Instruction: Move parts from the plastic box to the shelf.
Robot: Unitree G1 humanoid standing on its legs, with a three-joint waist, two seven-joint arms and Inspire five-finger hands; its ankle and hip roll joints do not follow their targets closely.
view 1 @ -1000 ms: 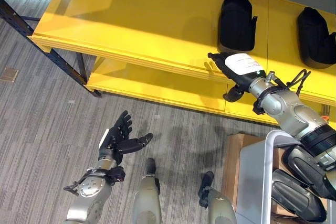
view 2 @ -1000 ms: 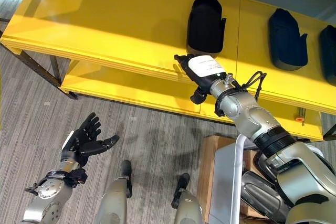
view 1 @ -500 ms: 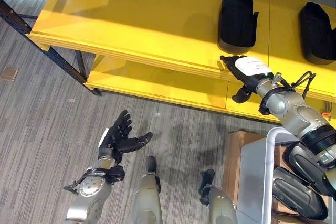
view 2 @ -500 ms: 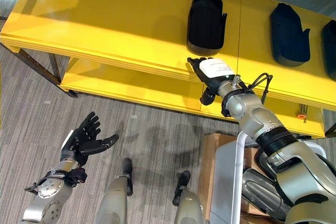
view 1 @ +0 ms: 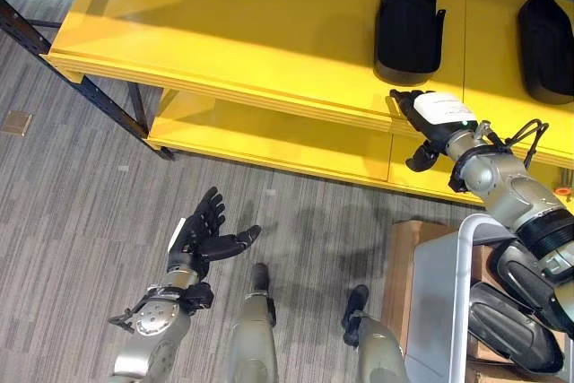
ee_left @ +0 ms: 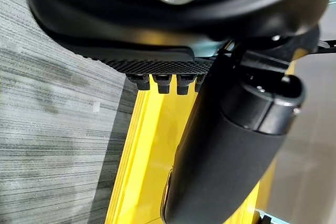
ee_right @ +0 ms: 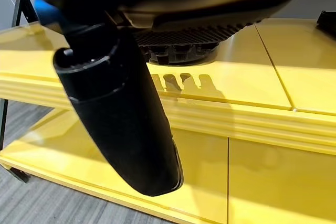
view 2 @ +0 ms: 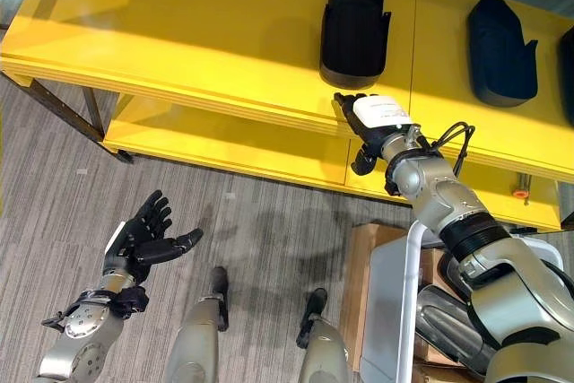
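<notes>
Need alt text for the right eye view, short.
The right hand, empty and open, reaches over the front edge of a yellow shelf just below a black part; another part lies further right. The left hand hangs open above the floor.

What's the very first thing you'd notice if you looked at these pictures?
The big bright yellow shelf jumps out first, stretching across the top of the head views. Black parts lie on its upper board, toward the robot's right. Just below them, the right hand reaches out over the shelf's front edge with straight fingers, while the left hand hangs open over the grey floor.
</notes>
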